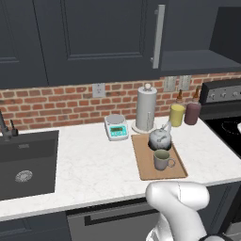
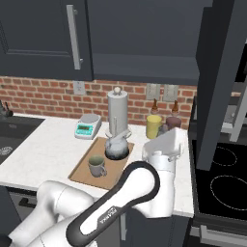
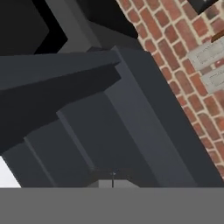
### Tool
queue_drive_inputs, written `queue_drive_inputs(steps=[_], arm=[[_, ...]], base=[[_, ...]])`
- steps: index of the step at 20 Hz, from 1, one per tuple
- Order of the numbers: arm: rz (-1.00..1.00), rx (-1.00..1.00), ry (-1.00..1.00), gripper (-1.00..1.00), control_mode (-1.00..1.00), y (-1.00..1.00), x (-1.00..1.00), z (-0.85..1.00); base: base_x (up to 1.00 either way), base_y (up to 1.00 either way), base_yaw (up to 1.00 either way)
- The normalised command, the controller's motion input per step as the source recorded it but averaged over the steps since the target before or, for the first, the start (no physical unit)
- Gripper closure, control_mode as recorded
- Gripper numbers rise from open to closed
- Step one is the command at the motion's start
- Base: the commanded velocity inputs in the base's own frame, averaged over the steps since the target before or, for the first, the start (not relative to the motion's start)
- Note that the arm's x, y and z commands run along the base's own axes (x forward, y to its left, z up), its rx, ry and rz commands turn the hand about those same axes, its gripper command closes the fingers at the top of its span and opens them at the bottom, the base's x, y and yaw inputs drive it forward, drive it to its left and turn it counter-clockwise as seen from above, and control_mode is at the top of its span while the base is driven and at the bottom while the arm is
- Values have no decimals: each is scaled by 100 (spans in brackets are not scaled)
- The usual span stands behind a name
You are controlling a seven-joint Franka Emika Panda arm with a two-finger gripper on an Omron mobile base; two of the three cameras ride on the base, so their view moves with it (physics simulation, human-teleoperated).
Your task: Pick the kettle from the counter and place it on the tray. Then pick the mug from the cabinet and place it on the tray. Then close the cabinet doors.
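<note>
on the tray [image 1: 147, 170]: kettle [image 1: 160, 138] at far end, mug [image 1: 162, 159] near end, both placed. left cabinet door [image 1: 101, 37] shut; right door [image 2: 219, 82] open, left to close. gripper [image 3: 112, 178] pressed together, holding nothing.

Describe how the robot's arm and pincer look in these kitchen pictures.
The arm is glossy white with rounded, tube-like links and a dark charcoal band curving along one joint, bearing small white lettering too small to read. No cables show. The pincer shows two small dark fingertips, shut together.
</note>
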Motion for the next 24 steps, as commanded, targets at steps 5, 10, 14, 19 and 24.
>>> queue_drive_inputs(steps=[5, 10, 14, 19, 24], arm=[[-9, 1, 2, 100, -100, -60, 23, -33], [-2, 5, 4, 100, -100, -54, 34, -53], [0, 12, 0, 100, -100, -71, 13, -17], [0, 15, -7, 100, -100, -90, 0, 1], [0, 13, -19, 100, -100, -63, -1, 12]], base=[[0, 0, 0], [0, 0, 0], [0, 0, 0], [0, 0, 0], [0, 0, 0]])
